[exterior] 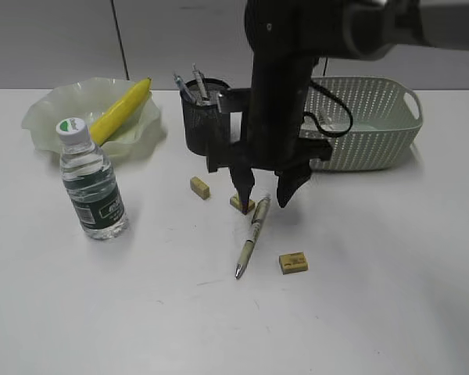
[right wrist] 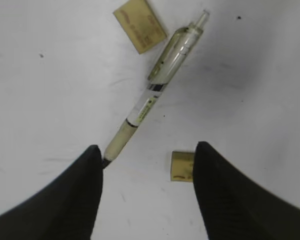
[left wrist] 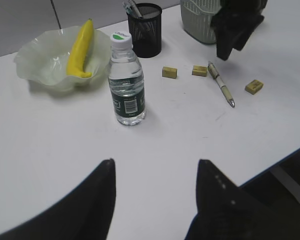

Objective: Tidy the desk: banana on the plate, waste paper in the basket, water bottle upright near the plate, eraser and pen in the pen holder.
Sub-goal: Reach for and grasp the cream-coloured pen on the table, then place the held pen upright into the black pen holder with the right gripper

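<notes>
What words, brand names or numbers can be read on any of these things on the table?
None can be read for certain.
Water bottle: dark green label with white print, too small and blurred to read; its cap bears a green mark, no legible letters.
Pen: small dark printing on the barrel, blurred.
Erasers: faint stamped marks on the tan faces, not legible.
Banana, plate, basket, pen holder: no writing visible.

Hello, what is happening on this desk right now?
A two-armed robot is tidying. Its right gripper hangs open just above the pen and three erasers lying loose near the pen holder. The left gripper is open and holds nothing. The banana lies on the plate, and the water bottle stands upright beside it.
</notes>
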